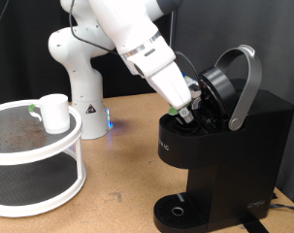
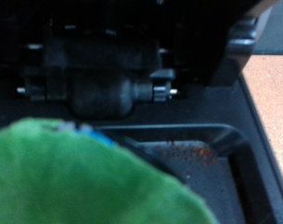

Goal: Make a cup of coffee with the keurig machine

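While the hinged top of the keurig machine (image 1: 219, 131) is seen raised, its silver-grey handle band tilted up and back, the gripper (image 1: 188, 110) is found lowered into the opening under that lid, at the end of the white robot arm (image 1: 137, 39) that slopes down from the exterior view's top. The fingertips show at the opening of the chamber, but whether the jaws are apart, together or clamped on anything cannot be told. A small patch of green is glimpsed right at the fingers in the exterior view, and in the wrist view a large blurred green shape (image 2: 80, 177) with a sliver of blue at its edge fills the lower part of the picture, very close to the camera; what it is cannot be made out with certainty. Beyond it, the black interior of the machine (image 2: 132, 75) is shown, with a dark cylindrical part and a recessed tray-like surface dotted with reddish specks.

The cup (image 1: 55, 113) is seen well apart from the gripper, off to the exterior view's left and at roughly the same height, standing upright on the upper shelf of a round white two-tier rack (image 1: 35, 180). The round drip tray (image 1: 178, 210) lies directly below the gripper, at the machine's foot, with nothing standing on it.
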